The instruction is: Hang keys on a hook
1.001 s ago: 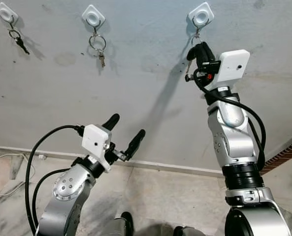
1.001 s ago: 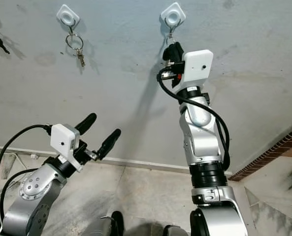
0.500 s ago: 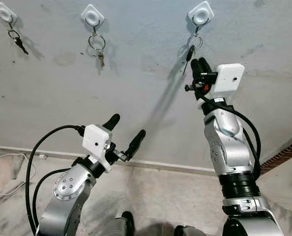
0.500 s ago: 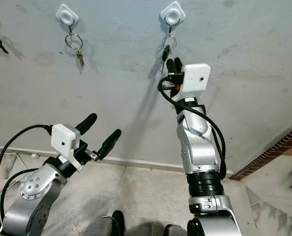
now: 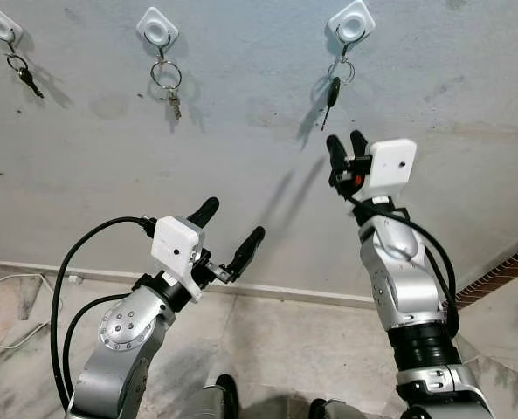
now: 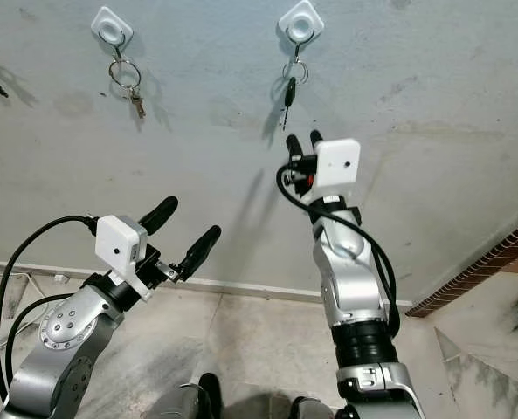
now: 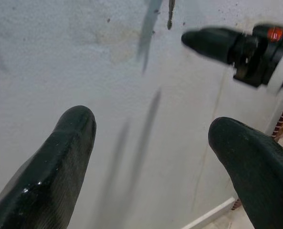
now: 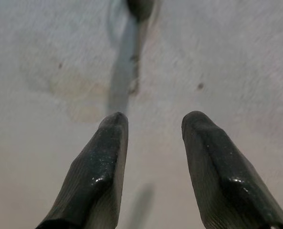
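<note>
The right gripper pointed up at the wall, its fingers apart and empty, just below the keys hanging on the right hook. The left gripper hung lower, spread wide.

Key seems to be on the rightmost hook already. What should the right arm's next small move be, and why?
Probably lower the right gripper further from the wall and bring the arm to rest. The key hangs by its ring from the right hook, apart from the gripper, whose fingers are open and empty below it. The other two hooks also carry keys, and the left gripper holds nothing.
</note>
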Tool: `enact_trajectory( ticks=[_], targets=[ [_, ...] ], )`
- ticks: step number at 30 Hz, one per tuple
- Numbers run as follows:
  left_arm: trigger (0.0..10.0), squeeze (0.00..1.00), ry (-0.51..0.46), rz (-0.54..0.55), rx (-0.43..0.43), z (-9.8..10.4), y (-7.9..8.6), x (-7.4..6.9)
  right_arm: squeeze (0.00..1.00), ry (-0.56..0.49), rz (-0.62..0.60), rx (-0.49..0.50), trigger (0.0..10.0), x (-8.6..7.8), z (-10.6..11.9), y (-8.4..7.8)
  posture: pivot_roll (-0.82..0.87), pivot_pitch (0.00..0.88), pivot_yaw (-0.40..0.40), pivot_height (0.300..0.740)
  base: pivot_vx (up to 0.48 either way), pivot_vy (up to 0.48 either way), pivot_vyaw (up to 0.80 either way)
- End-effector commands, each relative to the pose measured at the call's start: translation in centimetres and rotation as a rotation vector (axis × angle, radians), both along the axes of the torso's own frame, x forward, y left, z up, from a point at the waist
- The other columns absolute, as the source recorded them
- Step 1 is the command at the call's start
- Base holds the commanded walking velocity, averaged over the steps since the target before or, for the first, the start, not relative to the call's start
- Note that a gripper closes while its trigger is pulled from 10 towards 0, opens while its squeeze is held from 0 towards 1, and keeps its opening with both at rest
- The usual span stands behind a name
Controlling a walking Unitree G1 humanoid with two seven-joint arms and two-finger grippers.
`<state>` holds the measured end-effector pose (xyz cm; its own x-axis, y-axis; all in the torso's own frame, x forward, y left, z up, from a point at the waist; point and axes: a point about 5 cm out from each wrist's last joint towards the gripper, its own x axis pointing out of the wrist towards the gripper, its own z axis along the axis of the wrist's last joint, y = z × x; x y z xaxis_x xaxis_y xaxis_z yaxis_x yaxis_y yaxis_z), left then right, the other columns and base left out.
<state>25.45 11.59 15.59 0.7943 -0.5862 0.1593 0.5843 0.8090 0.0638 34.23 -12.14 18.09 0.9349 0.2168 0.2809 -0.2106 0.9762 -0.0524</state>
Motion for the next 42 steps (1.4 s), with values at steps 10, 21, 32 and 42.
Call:
enact_trajectory(
  ticks=[10, 21, 32, 42],
  targets=[
    [10.0, 0.00, -0.053, 0.005, -0.007, 1.4, -0.3, 0.5, 1.00, 0.110, 0.012, -0.073, 10.0, -1.1, -4.2, 0.1, 0.01, 0.195, 0.066, 0.740, 0.000, 0.000, 0.00],
    [10.0, 0.00, -0.086, 0.003, -0.023, 2.4, -0.7, 1.0, 1.00, 0.179, 0.065, -0.105, 10.0, -2.3, -6.8, 1.3, 0.00, 0.183, 0.067, 0.740, 0.000, 0.000, 0.00],
    [10.0, 0.00, -0.051, 0.023, 0.005, 0.8, -0.2, 1.0, 1.00, 0.257, 0.088, -0.166, 10.0, -3.2, -9.3, 1.7, 0.00, 0.174, 0.070, 0.740, 0.000, 0.000, 0.00],
    [10.0, 0.00, 0.093, 0.104, 0.049, -4.0, 1.2, 0.8, 1.00, 0.461, 0.066, -0.272, 10.0, -5.7, -15.4, -0.2, -0.01, 0.173, 0.057, 0.740, 0.000, 0.000, 0.00]
  ],
)
